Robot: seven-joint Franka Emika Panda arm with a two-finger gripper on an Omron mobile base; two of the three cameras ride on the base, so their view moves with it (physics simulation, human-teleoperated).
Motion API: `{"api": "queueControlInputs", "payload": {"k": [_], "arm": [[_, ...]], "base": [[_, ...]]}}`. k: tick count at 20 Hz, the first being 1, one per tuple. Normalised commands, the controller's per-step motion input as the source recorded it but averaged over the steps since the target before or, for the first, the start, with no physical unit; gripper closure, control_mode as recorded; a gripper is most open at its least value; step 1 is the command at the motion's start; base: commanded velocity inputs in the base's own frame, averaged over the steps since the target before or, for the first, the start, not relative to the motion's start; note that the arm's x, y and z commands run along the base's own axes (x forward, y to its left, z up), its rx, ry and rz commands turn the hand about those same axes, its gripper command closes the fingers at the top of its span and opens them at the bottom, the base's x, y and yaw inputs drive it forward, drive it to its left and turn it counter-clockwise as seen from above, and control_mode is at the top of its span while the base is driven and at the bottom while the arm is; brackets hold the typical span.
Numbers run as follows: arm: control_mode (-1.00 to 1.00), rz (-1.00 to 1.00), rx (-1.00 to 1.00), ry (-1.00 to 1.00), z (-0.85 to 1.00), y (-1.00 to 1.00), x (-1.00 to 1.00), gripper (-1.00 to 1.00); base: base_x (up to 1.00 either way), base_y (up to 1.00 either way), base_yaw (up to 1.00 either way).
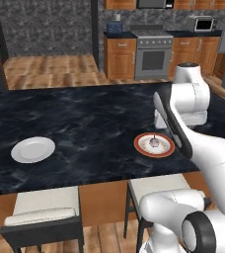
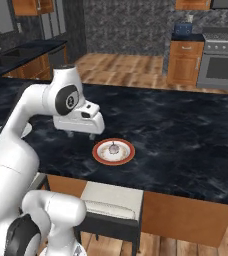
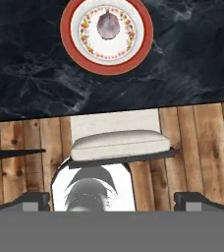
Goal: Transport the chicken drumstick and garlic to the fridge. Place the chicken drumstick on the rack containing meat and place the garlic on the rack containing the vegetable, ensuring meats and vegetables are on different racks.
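Here, garlic (image 3: 108, 25) stem-up on dish (image 3: 138, 54).

Legible text, labels, brands, numbers, signs: none. Nothing readable on counter (image 1: 85, 123), plates, cabinets, oven or arm.

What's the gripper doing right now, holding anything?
Gripper: open, holding nothing, hanging above the counter's near edge, short of the red-rimmed plate with the garlic.

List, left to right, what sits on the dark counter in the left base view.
White plate → red-rimmed dish with the garlic on it → the robot's white arm, rising over the counter's right side.
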Motion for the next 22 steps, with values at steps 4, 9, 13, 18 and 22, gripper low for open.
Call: {"api": "queueControlInputs", "payload": {"k": [4, 9, 13, 18, 22], "arm": [[-1.0, -0.06, 0.0, 0.15, -0.57, -0.21, 0.63, -1.0], [-1.0, -0.06, 0.0, 0.02, -0.59, -0.15, 0.46, -1.0], [-1.0, -0.07, 0.0, -0.11, -0.62, -0.02, 0.12, -1.0], [-1.0, -0.03, 0.0, -0.04, -0.34, 0.0, 0.37, -1.0], [-1.0, -0.02, 0.0, -0.04, -0.13, -0.09, 0.49, -1.0]], "base": [[0.0, 0.0, 0.0], [0.0, 0.0, 0.0], [0.0, 0.0, 0.0], [0.0, 0.0, 0.0], [0.0, 0.0, 0.0]]}}
